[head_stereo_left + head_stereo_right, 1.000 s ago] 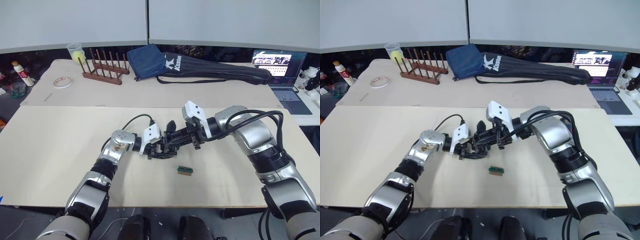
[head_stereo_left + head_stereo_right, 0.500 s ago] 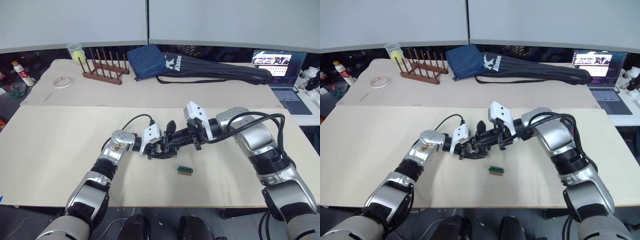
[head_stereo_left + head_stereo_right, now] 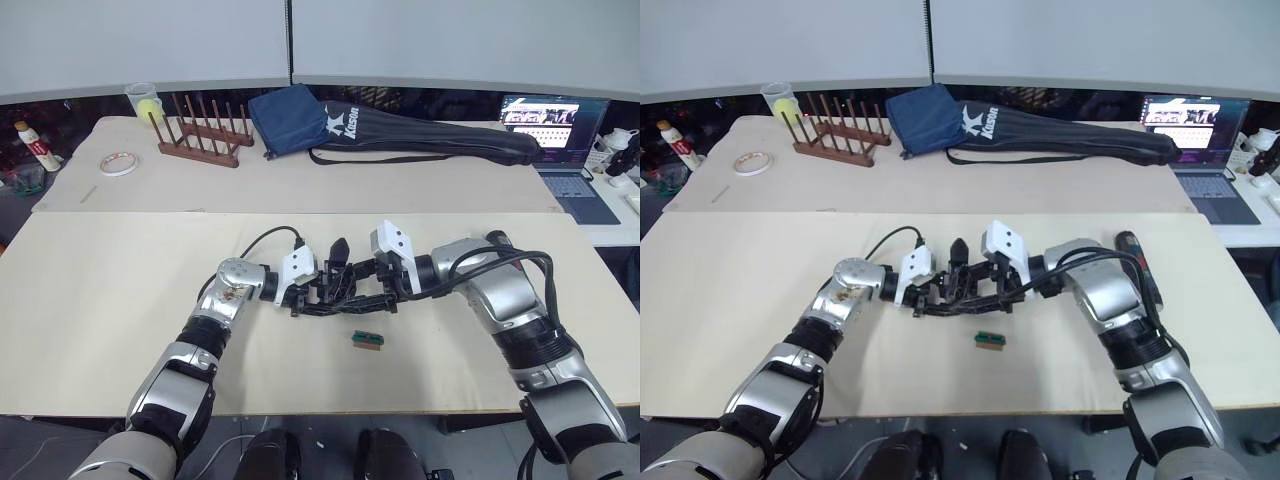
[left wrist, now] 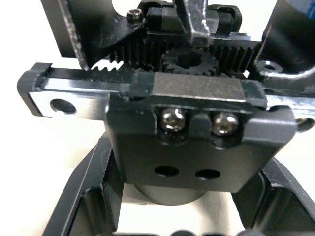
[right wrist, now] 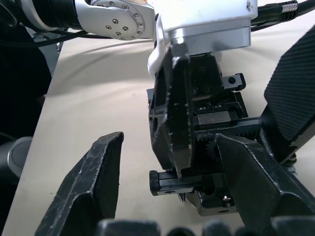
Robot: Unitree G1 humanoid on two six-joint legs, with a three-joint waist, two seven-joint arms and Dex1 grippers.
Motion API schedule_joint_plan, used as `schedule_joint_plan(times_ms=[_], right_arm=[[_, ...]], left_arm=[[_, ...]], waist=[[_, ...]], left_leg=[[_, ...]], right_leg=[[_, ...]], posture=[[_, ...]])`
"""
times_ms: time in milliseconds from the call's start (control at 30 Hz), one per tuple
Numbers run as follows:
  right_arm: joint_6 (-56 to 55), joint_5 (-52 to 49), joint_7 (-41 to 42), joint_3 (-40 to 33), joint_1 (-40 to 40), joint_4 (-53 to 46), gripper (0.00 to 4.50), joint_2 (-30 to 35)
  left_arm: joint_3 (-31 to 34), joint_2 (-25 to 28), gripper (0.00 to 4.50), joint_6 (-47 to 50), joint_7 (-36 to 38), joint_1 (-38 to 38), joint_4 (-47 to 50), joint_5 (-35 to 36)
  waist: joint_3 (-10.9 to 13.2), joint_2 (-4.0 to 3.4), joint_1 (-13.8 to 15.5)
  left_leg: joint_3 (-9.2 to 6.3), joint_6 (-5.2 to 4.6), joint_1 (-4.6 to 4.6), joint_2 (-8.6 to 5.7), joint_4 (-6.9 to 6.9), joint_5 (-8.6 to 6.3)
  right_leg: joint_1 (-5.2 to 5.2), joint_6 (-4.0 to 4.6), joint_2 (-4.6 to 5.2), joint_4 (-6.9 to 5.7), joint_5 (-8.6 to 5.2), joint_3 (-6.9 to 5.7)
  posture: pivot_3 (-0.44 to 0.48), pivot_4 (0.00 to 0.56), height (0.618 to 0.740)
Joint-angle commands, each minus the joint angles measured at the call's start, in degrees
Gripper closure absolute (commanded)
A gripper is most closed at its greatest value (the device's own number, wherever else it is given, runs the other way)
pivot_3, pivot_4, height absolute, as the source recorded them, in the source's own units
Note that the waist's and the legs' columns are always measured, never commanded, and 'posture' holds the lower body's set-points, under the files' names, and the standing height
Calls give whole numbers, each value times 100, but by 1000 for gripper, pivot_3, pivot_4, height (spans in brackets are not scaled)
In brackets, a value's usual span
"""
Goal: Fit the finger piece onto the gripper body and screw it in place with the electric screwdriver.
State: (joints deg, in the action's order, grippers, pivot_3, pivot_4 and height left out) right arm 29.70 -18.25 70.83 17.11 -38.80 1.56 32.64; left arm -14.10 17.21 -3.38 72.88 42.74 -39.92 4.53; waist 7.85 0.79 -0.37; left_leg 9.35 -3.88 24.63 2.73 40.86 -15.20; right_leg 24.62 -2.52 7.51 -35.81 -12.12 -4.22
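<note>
Much of the gripper body (image 3: 325, 293) is hidden from your head views: it sits mid-counter between the two grippers, and their black fingers blend with it, so its outline is hard to make out there. You cannot pick out the finger piece with any certainty in that dark cluster. The left wrist view shows the body up close: a black block with two silver screws, two empty holes below them, a toothed rack and a small gear behind, and a metal rail crossing it, cut off only at the right side. Your left gripper (image 3: 300, 292) is closed on the gripper body, one finger (image 5: 172, 115) pressed along its side. Your right gripper (image 5: 170, 162) stands wide open, its fingers either side of the body and not touching it. The electric screwdriver (image 3: 1137, 258) lies near the counter's right edge, partly hidden behind your right arm. A small green block (image 3: 367, 340) lies just toward the counter's near edge from the grippers.
</note>
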Motion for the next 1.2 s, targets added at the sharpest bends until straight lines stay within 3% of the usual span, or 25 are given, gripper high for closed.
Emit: schedule_joint_plan(times_ms=[33,367,467,500,533,600,733,833,967,1200], right_arm=[[1,-182,61,-397,56,-388,1115,261],[494,-612,134,-1209,229,-1106,1115,1271],[963,-650,65,-1339,308,-1268,1115,1750],[1153,-628,22,-1349,317,-1300,863,1927],[1437,-596,-32,-1362,309,-1310,574,2154],[2132,-587,-197,-1377,237,-1263,39,2545],[3276,-375,-347,-1153,9,-733,39,3466],[3355,86,-563,-824,-74,41,39,3838],[3375,551,-715,-407,-312,963,39,3792],[3902,971,-1007,148,-1389,2786,39,2747]], left_arm=[[74,-71,2144,-101,-2,89,232,90],[59,-24,2144,96,-167,-18,224,0],[89,152,782,267,-94,-97,389,30],[110,238,207,327,-57,-143,493,52],[159,386,0,430,14,-246,715,118],[250,692,0,683,161,-480,1242,269],[667,1701,0,1715,595,-1214,3080,952],[1013,2423,0,2640,735,-1621,4474,1616],[1271,2998,0,3501,668,-1731,5667,2292],[1546,3280,0,4341,258,-1391,6685,3100]], waist=[[3,1,13],[9,4,32],[10,5,31],[11,5,27],[11,5,22],[12,4,-4],[22,-2,-65],[27,-4,-59],[29,-6,-19],[33,-12,-77]], left_leg=[[0,0,2,0,0,0],[0,-2,12,0,2,-1],[0,-5,12,1,2,-2],[-1,-18,12,2,1,-10],[0,-26,13,2,0,-15],[2,-21,15,3,-1,-12],[3,8,31,6,-5,5],[2,13,37,9,-6,7],[1,13,37,4,-3,6],[9,36,35,3,-8,23]], right_leg=[[1,0,0,0,0,0],[15,-1,0,-1,1,0],[15,-1,0,-2,1,1],[16,0,0,-1,0,1],[20,0,0,-2,0,2],[28,2,0,-4,0,6],[52,6,0,-9,-1,13],[60,11,1,-7,-3,17],[55,44,6,-1,-24,18],[56,4,-22,-10,-2,31]], posture=[[0,150,740],[0,150,740],[0,150,740],[0,150,740],[0,150,740],[0,150,740],[0,150,740],[0,150,740],[0,150,740],[0,150,740]])
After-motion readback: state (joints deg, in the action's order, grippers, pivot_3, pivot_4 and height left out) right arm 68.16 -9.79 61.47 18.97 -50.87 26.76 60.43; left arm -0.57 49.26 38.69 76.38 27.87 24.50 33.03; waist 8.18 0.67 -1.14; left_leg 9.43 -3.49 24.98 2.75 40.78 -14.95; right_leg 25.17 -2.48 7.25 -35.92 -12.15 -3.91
